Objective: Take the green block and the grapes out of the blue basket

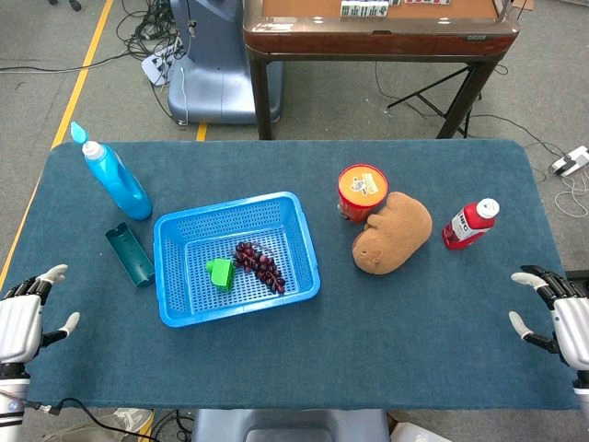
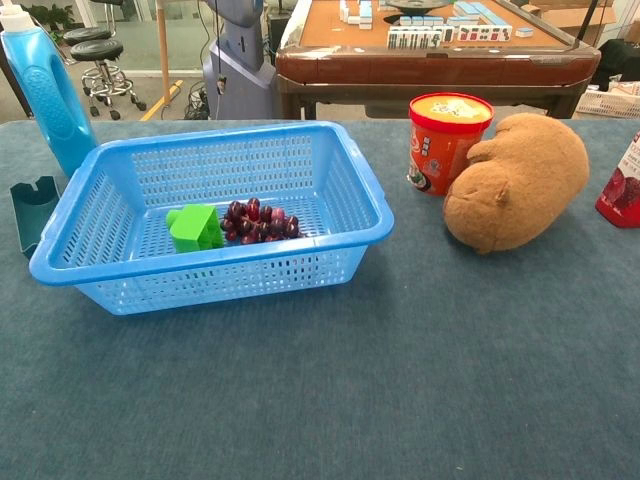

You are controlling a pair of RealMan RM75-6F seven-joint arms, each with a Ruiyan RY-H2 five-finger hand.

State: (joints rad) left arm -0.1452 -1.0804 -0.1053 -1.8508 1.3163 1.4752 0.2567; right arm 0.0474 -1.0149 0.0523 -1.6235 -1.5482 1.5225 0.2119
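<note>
From my seat nothing has been lifted yet, so I judge this the opening step: both arms sit at the near edge of the counter [image 1: 414, 341]. My left robot hand [image 1: 23, 318] rests at the near-left corner, fingers spread wide and holding nothing. Far from it stands a blue bottle [image 1: 115, 175], with a small dark-teal holder [image 1: 129, 253] just in front of it. Next comes the blue basket [image 1: 175, 295]; inside, the green block [image 1: 221, 273] lies left of the grapes [image 1: 260, 264], the two touching or nearly so. I think the next move calls for reaching over the near basket wall and coming down on one item without dragging the other. Right of the basket sit a red cup [image 1: 362, 191] and a brown plush toy [image 1: 394, 232] against it, then a red bottle [image 1: 469, 224]; none blocks the reach. My right robot hand [image 1: 557, 318] waits near-right, also spread and empty.
</note>
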